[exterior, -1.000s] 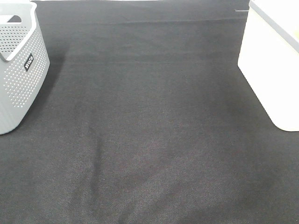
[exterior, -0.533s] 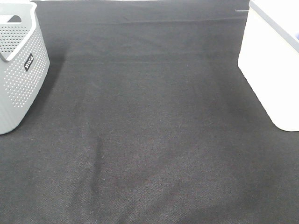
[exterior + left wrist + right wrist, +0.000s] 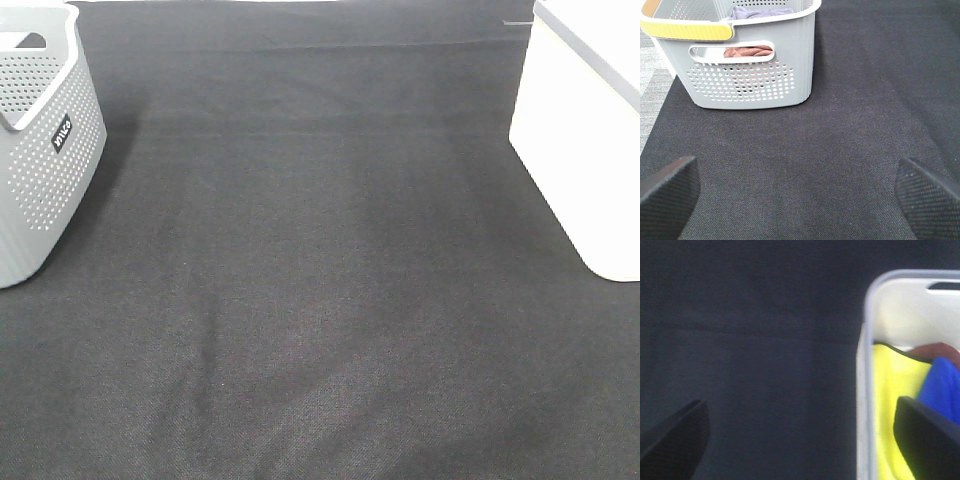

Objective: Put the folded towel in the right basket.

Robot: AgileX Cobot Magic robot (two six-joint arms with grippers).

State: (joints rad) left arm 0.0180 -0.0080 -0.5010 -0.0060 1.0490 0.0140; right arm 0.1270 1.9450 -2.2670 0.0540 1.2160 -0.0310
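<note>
Seemingly finished: towels point(image 3: 892, 395) lie inside the white basket point(image 3: 865, 390), so the right gripper point(image 3: 800, 440) and left gripper point(image 3: 797, 192) both gape wide, empty.

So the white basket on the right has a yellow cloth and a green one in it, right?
Almost. The white basket holds a yellow cloth, but the other cloth is blue, not green. The right wrist view shows it.

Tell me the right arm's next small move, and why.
Probably just draw the right gripper back to rest: its jaws stand open and empty, no towel lies on the black mat, and a yellow cloth and a blue cloth already sit inside the white basket.
</note>
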